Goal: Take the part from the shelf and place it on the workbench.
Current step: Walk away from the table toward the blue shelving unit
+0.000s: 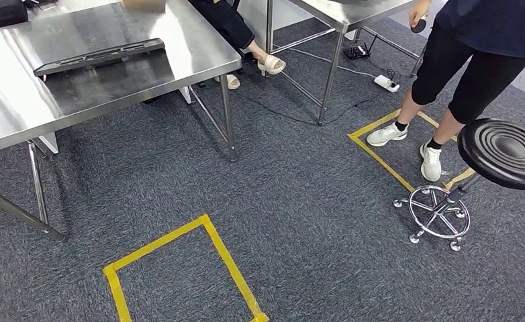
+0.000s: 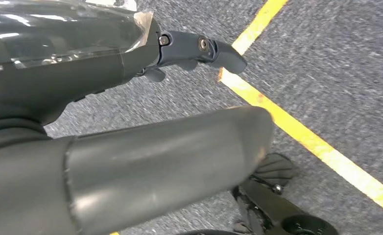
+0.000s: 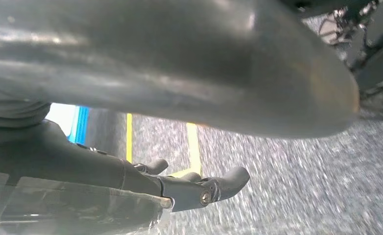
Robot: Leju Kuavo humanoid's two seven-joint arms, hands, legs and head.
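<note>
Both hands hang empty w/ fingers apart, left hand (image 2: 131, 98) & right hand (image 3: 145, 98) over carpet (image 1: 300, 201); find the shelf first, steady walk.

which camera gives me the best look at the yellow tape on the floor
The head view: it shows the near yellow tape rectangle partly on the grey carpet, beside the steel table. The left wrist view catches a stretch of yellow tape past the left hand. The right wrist view shows short strips behind the right hand.
</note>
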